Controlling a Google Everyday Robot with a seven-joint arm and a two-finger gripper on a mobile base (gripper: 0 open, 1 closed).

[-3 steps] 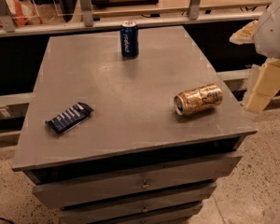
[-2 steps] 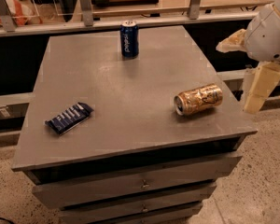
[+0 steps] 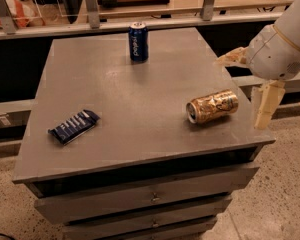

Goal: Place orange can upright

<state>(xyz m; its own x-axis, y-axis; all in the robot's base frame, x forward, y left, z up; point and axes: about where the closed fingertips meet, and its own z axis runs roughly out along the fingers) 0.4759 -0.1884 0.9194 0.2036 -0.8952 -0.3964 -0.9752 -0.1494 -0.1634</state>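
Note:
The orange can [image 3: 212, 106] lies on its side near the right edge of the grey table [image 3: 140, 109], its silver top facing left and towards the front. My gripper [image 3: 250, 81] hangs at the table's right edge, just right of the can and not touching it. It is open and empty: one cream finger [image 3: 232, 57] points left above the table, the other [image 3: 266, 104] points down beside the edge. The white arm reaches in from the upper right.
A dark blue can [image 3: 138, 41] stands upright at the back middle of the table. A dark blue snack packet [image 3: 74, 126] lies flat at the front left. Drawers sit under the tabletop. A low shelf and rail run behind the table.
My arm and gripper have moved left, closer to the table's right edge and the orange can. The cans and the packet have not moved.

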